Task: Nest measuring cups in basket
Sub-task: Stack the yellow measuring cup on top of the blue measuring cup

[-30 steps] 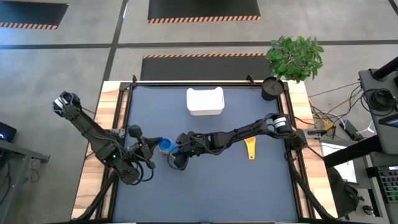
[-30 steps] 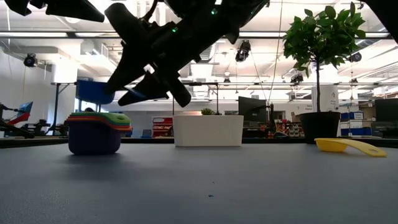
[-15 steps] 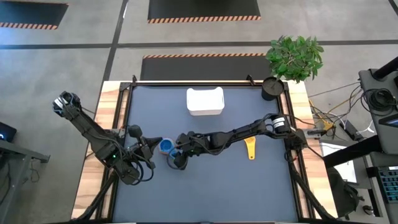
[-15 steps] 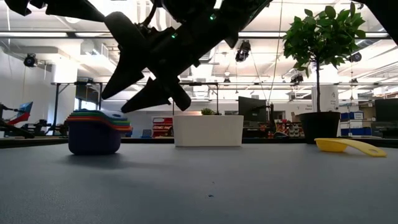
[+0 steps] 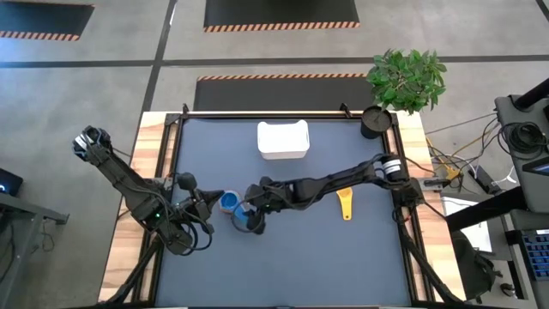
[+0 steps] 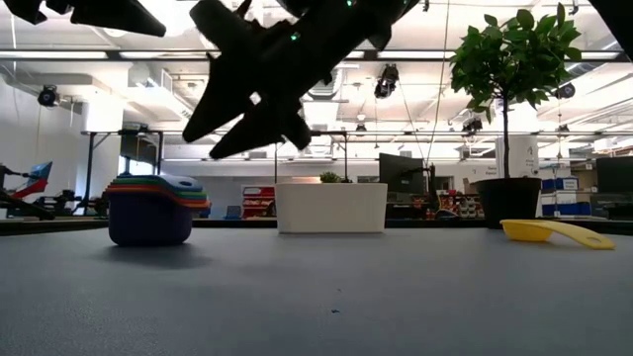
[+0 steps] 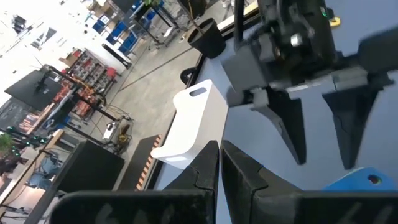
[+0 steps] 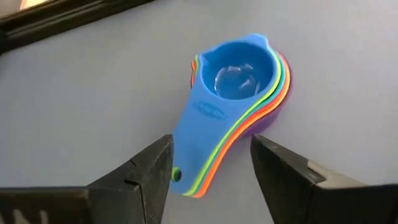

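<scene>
Glossy smooth plastic measuring cups [image 8: 239, 99], matt table [image 8: 93, 93], wooden edge [image 5: 154, 146]

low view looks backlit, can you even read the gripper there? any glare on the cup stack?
Low view: ceiling lights behind turn the right gripper into a silhouette, though its open fingers read. Right wrist view: evenly lit, a soft sheen inside the blue cup topping the stack of measuring cups.

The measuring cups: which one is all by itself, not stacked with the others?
The yellow cup. It lies alone on the table's right side, while the other cups sit nested in one stack with the blue one on top.
</scene>
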Action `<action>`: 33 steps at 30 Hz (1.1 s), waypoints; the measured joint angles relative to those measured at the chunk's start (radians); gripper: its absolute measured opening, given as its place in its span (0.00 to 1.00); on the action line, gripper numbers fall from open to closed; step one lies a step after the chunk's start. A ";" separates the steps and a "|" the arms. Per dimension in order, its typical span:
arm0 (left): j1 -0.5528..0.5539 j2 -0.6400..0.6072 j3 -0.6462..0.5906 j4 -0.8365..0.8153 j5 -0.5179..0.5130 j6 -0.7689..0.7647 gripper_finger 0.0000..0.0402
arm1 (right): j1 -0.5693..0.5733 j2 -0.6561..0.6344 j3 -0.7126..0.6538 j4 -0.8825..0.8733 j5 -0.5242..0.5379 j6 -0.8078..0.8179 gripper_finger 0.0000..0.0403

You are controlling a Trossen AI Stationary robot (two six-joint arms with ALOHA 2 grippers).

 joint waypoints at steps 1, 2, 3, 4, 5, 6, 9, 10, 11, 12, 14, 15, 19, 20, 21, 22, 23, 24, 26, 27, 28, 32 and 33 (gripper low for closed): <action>0.000 0.000 0.000 -0.001 0.003 0.000 0.00 | 0.000 -0.005 0.000 -0.006 0.000 -0.021 0.50; 0.000 0.000 0.000 -0.001 0.008 -0.001 0.00 | 0.001 -0.013 0.000 -0.016 0.000 -0.039 0.49; 0.000 0.000 0.000 0.000 0.015 -0.001 0.00 | 0.001 -0.017 0.000 -0.030 0.002 -0.050 0.49; 0.000 0.000 0.000 -0.001 0.020 -0.001 0.00 | 0.001 -0.023 0.000 -0.045 0.002 -0.065 0.48; 0.000 0.000 0.000 0.000 0.021 -0.002 0.00 | 0.002 -0.033 0.000 -0.078 0.002 -0.073 0.47; 0.000 0.000 0.000 -0.001 0.021 -0.004 0.00 | 0.001 -0.041 0.000 -0.117 0.003 -0.084 0.45; 0.000 0.000 0.000 -0.001 0.022 -0.010 0.00 | -0.004 -0.084 0.000 -0.232 0.040 -0.092 0.41; 0.000 0.000 0.000 0.000 0.021 -0.011 0.00 | -0.004 -0.104 0.000 -0.275 0.075 -0.093 0.39; 0.000 0.000 0.000 0.001 0.022 -0.011 0.00 | -0.005 -0.124 0.000 -0.317 0.122 -0.093 0.36; 0.000 0.000 0.000 0.001 0.023 -0.011 0.00 | -0.005 -0.140 0.000 -0.359 0.184 -0.094 0.34; 0.000 0.000 0.000 0.003 0.023 -0.011 0.00 | -0.005 -0.174 0.000 -0.453 0.292 -0.094 0.28; 0.000 0.000 0.000 0.003 0.023 -0.011 0.00 | -0.006 -0.187 0.000 -0.491 0.336 -0.093 0.25; 0.000 0.000 0.000 0.007 0.023 -0.012 0.00 | -0.012 -0.230 0.000 -0.600 0.406 -0.077 0.12; 0.000 0.000 0.000 0.007 0.023 -0.012 0.00 | -0.013 -0.234 0.000 -0.619 0.406 -0.075 0.10; 0.000 0.000 0.000 0.009 0.023 -0.012 0.00 | -0.014 -0.237 0.000 -0.633 0.406 -0.075 0.07; 0.000 0.000 0.000 0.011 0.023 -0.012 0.00 | -0.014 -0.239 0.000 -0.651 0.406 -0.075 0.04; 0.000 0.000 0.000 0.011 0.024 -0.012 0.00 | -0.014 -0.239 -0.001 -0.671 0.403 -0.075 0.03; 0.000 0.000 0.000 0.013 0.023 -0.012 0.00 | -0.014 -0.238 -0.001 -0.688 0.396 -0.075 0.03; 0.000 0.000 0.000 0.014 0.024 -0.012 0.00 | -0.015 -0.237 -0.002 -0.718 0.377 -0.063 0.02; 0.000 0.000 0.000 0.014 0.024 -0.012 0.00 | -0.016 -0.237 -0.002 -0.742 0.364 -0.053 0.02; 0.000 0.000 0.000 0.014 0.024 -0.012 0.00 | -0.018 -0.237 -0.002 -0.765 0.345 -0.044 0.02; 0.000 0.000 0.000 0.015 0.024 -0.013 0.00 | -0.026 -0.237 -0.002 -0.885 0.229 0.018 0.02; 0.000 0.000 0.000 0.015 0.024 -0.015 0.00 | -0.028 -0.237 -0.002 -0.927 0.185 0.054 0.02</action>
